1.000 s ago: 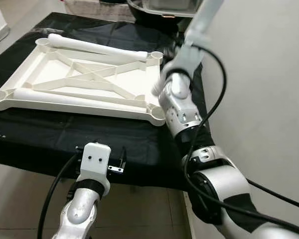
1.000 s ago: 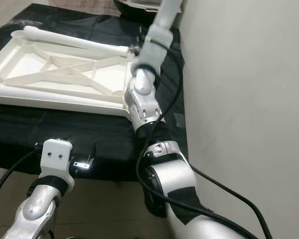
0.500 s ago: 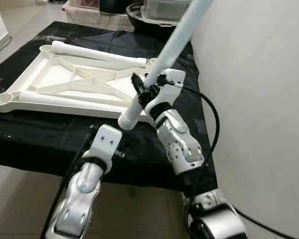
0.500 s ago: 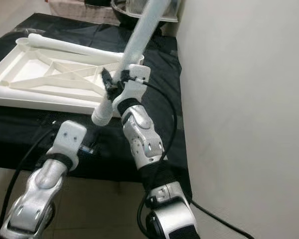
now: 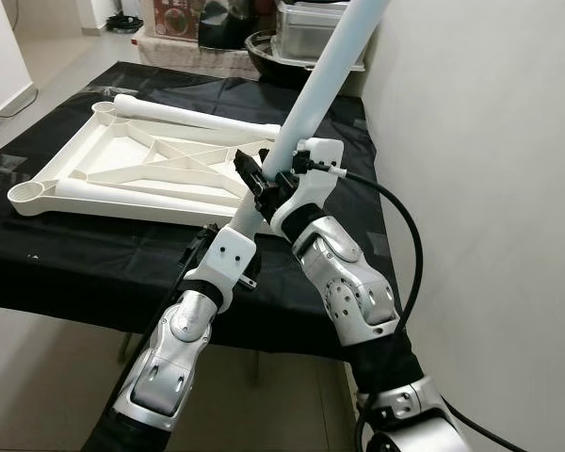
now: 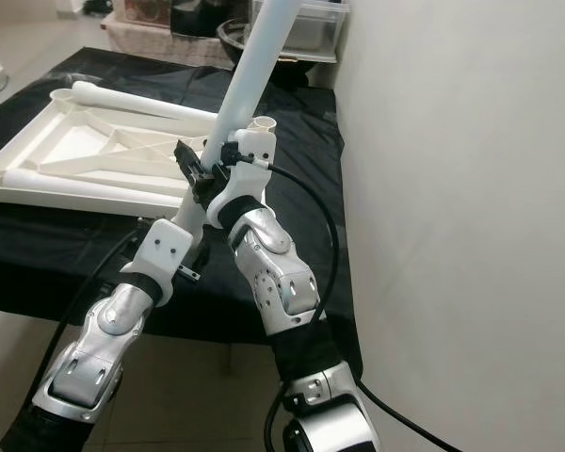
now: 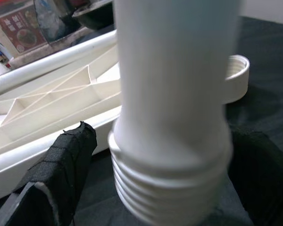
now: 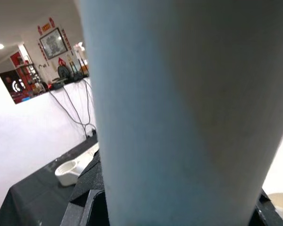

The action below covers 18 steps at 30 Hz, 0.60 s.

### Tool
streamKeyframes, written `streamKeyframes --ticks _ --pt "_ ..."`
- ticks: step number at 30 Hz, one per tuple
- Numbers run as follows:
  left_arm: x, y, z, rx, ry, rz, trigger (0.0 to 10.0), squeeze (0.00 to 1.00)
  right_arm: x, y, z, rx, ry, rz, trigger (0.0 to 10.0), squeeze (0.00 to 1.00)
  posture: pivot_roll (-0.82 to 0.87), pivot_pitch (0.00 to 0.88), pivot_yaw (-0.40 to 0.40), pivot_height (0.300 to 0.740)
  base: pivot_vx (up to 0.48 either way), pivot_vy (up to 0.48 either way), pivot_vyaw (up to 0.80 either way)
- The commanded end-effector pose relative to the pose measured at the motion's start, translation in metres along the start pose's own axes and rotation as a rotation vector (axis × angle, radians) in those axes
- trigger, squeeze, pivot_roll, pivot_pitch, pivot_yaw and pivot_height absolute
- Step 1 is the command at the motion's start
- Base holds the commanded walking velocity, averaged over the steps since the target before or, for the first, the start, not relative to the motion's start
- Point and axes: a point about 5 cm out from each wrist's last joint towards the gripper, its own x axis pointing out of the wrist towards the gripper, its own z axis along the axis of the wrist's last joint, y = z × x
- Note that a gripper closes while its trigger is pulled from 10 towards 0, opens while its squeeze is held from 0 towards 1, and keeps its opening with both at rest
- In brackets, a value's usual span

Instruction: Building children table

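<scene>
While right gripper jaws clench the table leg, left gripper jaws straddle its threaded end, released.

Head cameras look down over both arms; wrist cameras sit close against the table leg.

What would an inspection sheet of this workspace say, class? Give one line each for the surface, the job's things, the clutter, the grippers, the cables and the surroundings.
Surface: black cloth covers the work table.
Job's things: white tabletop frame lies underside up on the cloth, two legs lying along it; a third table leg is held tilted in the air, threaded end down.
Clutter: dark bowl and lidded container at the table's far end.
Grippers: right gripper shut on the leg; left gripper open, fingers either side of the threaded end.
Cables: black cable loops off the right wrist.
Surroundings: pale wall on the right, tiled floor below.
</scene>
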Motion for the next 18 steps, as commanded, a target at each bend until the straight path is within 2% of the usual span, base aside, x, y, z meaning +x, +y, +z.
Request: streamKeyframes --ticks 1,4,5,6,7,18 --pt "0.001 -0.004 -0.001 -0.007 -0.002 -0.01 10.0 0.0 -0.003 0.008 -0.007 0.054 0.007 0.012 10.0 0.0 0.2 0.049 -0.11 0.74 0.0 0.0 0.0" --pt "0.004 -0.005 -0.003 -0.011 -0.002 -0.009 10.0 0.0 -0.005 0.009 -0.008 0.057 0.018 0.016 10.0 0.0 0.2 0.048 -0.11 0.74 0.0 0.0 0.0" --pt "0.005 -0.005 -0.003 -0.012 -0.006 -0.008 9.1 0.0 -0.006 0.009 -0.009 0.058 0.023 0.018 10.0 0.0 0.2 0.047 -0.11 0.74 0.0 0.0 0.0" --pt "0.006 -0.005 -0.003 -0.013 -0.011 -0.003 5.5 0.0 -0.007 0.009 -0.009 0.06 0.029 0.019 10.0 0.0 0.2 0.047 -0.109 0.74 0.0 0.0 0.0" --pt "0.006 -0.006 -0.004 -0.014 -0.008 -0.006 0.0 0.0 -0.007 0.009 -0.009 0.058 0.032 0.02 10.0 0.0 0.19 0.047 -0.109 0.74 0.0 0.0 0.0" --pt "0.004 -0.004 -0.013 0.003 0.014 0.012 0.0 0.0 -0.006 0.005 -0.002 0.046 0.019 0.008 10.0 0.0 0.19 0.048 -0.107 0.74 0.0 0.0 0.0"
